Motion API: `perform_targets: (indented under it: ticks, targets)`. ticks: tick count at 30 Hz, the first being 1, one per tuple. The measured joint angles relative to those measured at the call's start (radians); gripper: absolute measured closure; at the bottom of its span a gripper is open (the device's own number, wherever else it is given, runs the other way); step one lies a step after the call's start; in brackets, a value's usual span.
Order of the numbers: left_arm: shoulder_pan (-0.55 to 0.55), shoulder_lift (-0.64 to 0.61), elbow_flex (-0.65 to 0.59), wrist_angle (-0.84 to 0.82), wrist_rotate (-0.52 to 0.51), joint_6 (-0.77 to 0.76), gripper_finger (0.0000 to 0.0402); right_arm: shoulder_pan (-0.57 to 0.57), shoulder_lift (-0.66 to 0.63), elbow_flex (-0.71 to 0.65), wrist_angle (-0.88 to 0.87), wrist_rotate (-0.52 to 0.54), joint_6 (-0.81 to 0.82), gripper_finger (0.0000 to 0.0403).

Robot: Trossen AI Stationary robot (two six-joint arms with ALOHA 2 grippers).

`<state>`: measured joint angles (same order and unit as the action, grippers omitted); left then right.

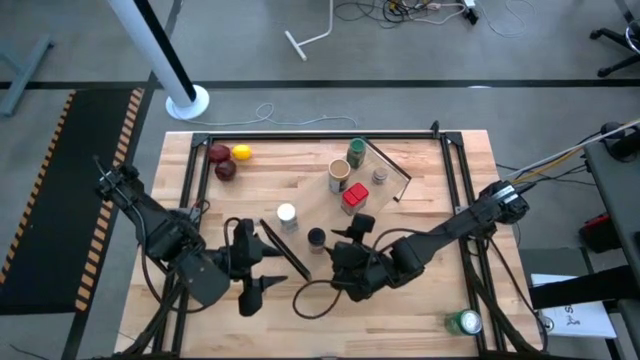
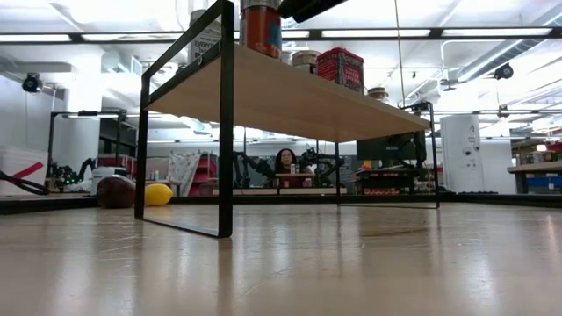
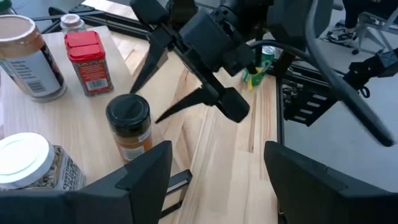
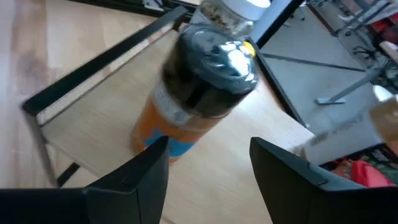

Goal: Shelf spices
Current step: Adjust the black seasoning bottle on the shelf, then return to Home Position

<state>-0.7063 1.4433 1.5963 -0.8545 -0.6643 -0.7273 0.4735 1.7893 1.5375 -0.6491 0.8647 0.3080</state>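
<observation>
Spices stand on the shelf point(image 1: 300, 195), the long light-wood plank with black metal bars at its ends that sits on the counter point(image 1: 440, 300). In the high view the green-lidded dark jar point(image 1: 356, 152), tan cylinder point(image 1: 339, 175), red box point(image 1: 354, 197) and tiny grey-capped jar point(image 1: 380, 175) cluster toward one end, probably to leave room for the rest; the white-capped jar point(image 1: 286, 214) and black-capped jar point(image 1: 316, 238) stand nearer the arms.

The right pincer point(image 1: 352, 236) reaches toward the black-capped jar, its fingers apart with the jar ahead of them in the right wrist view and not clamped; it looks like an approach or a release, and I cannot tell which. The left pincer point(image 1: 249, 265) hangs just beside that spot, fingers apart and empty, likely waiting clear of its partner.

Red and yellow fruit point(image 1: 228, 160) lies at the counter's far left corner, and a green-and-white round can point(image 1: 464, 322) sits on the counter, well apart.
</observation>
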Motion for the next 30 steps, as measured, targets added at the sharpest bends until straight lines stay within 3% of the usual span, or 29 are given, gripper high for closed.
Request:
perform_targets:
  ticks: [9, 16, 19, 24, 30]
  targets:
    - [-0.02, 0.0, -0.001, -0.018, 0.0, -0.008, 0.0162, -0.011, -0.001, 0.0, -0.07, -0.027, 0.014, 0.0203]
    - [-0.083, 0.0, -0.002, -0.027, 0.028, 0.028, 0.0159, 0.08, -0.008, -0.002, -0.392, -0.036, 0.293, 0.0203]
    - [-0.113, 0.0, -0.002, -0.007, 0.078, 0.059, 0.0157, 0.168, -0.008, -0.002, -0.436, -0.047, 0.403, 0.0203]
    - [-0.145, 0.0, -0.002, 0.09, 0.109, 0.061, 0.015, 0.316, -0.008, -0.006, -0.38, -0.097, 0.415, 0.0203]
    - [-0.136, 0.0, -0.001, 0.221, 0.107, 0.072, 0.0144, 0.459, -0.008, -0.087, 0.03, -0.146, 0.145, 0.0203]
